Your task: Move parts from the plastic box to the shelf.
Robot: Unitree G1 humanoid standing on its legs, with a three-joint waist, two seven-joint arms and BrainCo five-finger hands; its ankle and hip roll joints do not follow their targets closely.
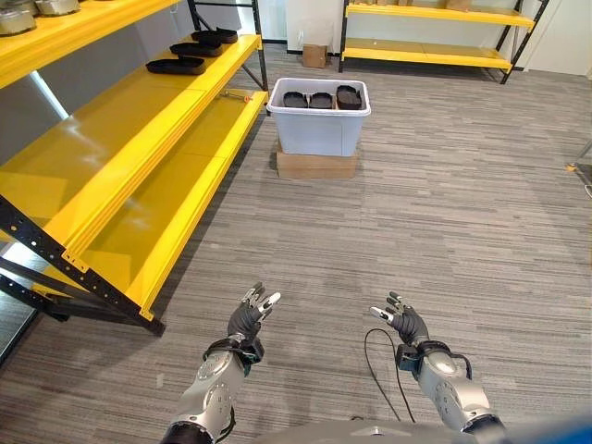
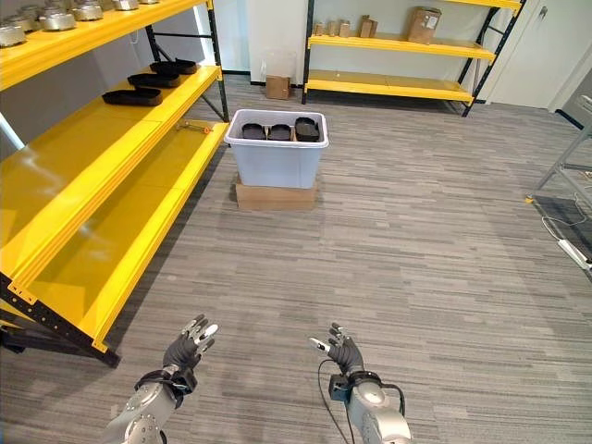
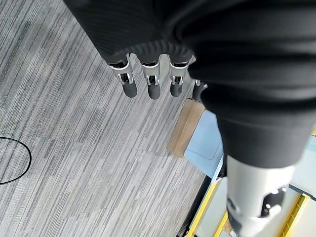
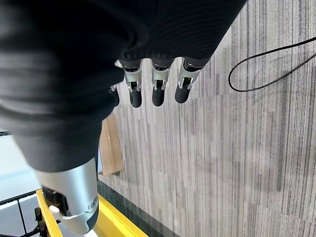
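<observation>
left hand (image 1: pixel 248 319) hangs low over the grey floor (image 1: pixel 444 222), nearest the camera, fingers (image 3: pixel 130 84) relaxed and spread, holding nothing. right hand (image 1: pixel 407 324) is beside it, well apart, also released and empty, fingers (image 4: pixel 135 91) loosely extended over the floor.

further off on the left runs the yellow shelf (image 1: pixel 120 157). black trays (image 1: pixel 190 51) lie on its far end, in a row, and round metal parts (image 2: pixel 55 18) sit on the level above.

the pale box (image 1: pixel 318 116) stands on the floor near the shelf's far end, resting on a flat cardboard carton (image 1: pixel 316 165). three black parts (image 1: pixel 320 99) lie inside it, side by side along the back wall. both hands are well apart from the box.

a second yellow shelf (image 2: pixel 398 65) stands against the back wall, with a few cartons (image 2: pixel 424 23) on it.
</observation>
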